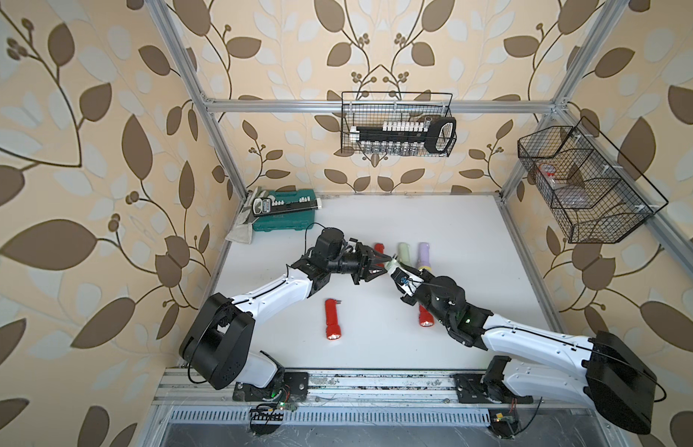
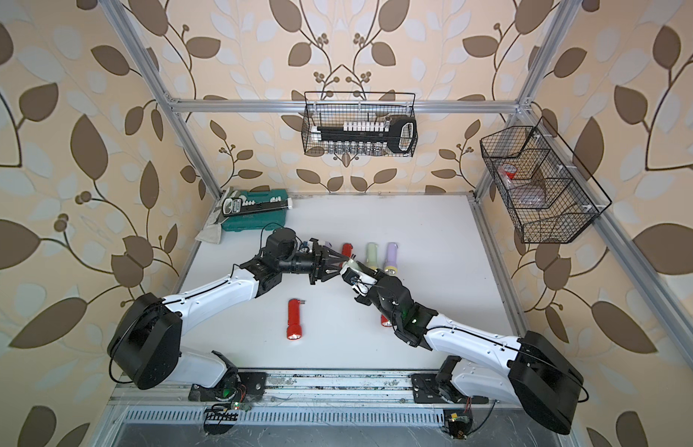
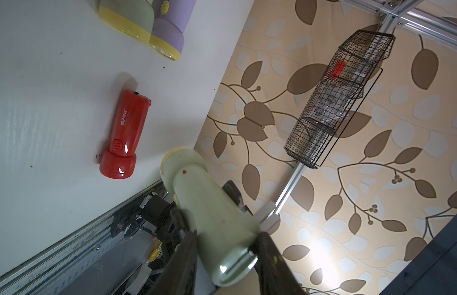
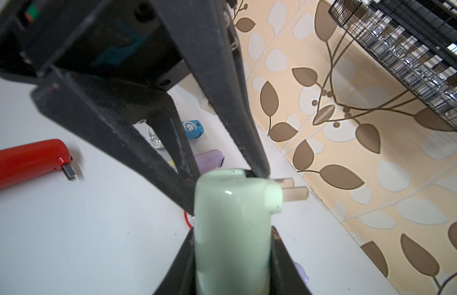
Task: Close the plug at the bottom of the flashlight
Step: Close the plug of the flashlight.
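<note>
In the right wrist view, the right gripper (image 4: 232, 229) was clamped on the pale green flashlight (image 4: 230, 199), whose bottom end was pinched by the left gripper (image 4: 224, 191), its plug (image 4: 292, 190) stuck out beside one fingertip. Behind, on the table (image 4: 69, 242), a purple flashlight (image 4: 209, 161) was partly hidden by that gripper.

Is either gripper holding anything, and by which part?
Right gripper holds the pale green flashlight by its body; left gripper flanks its plug end, grip unclear.

Robot test cell: aluminium frame (image 1: 375, 105), wallpapered panels (image 1: 85, 154), wire basket (image 1: 375, 110) beyond the left pincer (image 1: 388, 264), white tabletop (image 1: 453, 232) under it.
</note>
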